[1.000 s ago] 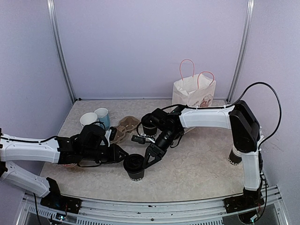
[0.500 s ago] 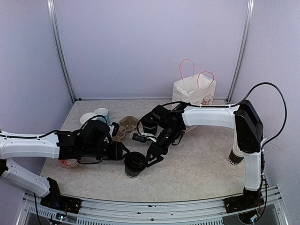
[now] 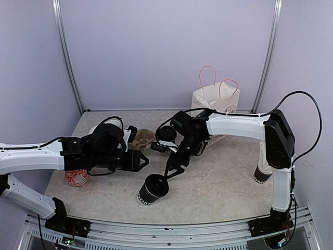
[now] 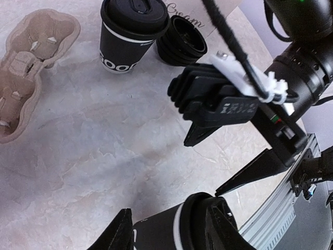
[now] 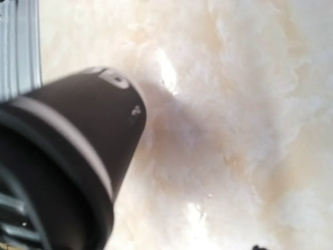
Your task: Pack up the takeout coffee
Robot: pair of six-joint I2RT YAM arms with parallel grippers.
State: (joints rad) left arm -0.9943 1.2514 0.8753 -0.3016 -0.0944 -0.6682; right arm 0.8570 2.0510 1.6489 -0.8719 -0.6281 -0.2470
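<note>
tipped cup (image 3: 151, 190): lidded black coffee cup, lying tilted near the front edge of the tabletop (image 3: 223, 174), lid end toward the right pincer
second cup (image 3: 166, 136): also lidded, upright farther back, just beside the pulp cup carrier (image 3: 144, 138)
right pincer (image 3: 173, 171): spread wide, holding nothing, with one fingertip at the tipped cup's lid
left pincer (image 3: 141, 161): fingers apart, empty, near the cup's body
step: probably righting the cup. Close on the body below the lid, squeeze lightly as paper walls give, and stand it up away from the edge
tabletop: pale, mottled, flat, so a round cup may roll
room: lilac walls (image 3: 156, 52) – paper bag (image 3: 214, 102) at the back right
</note>
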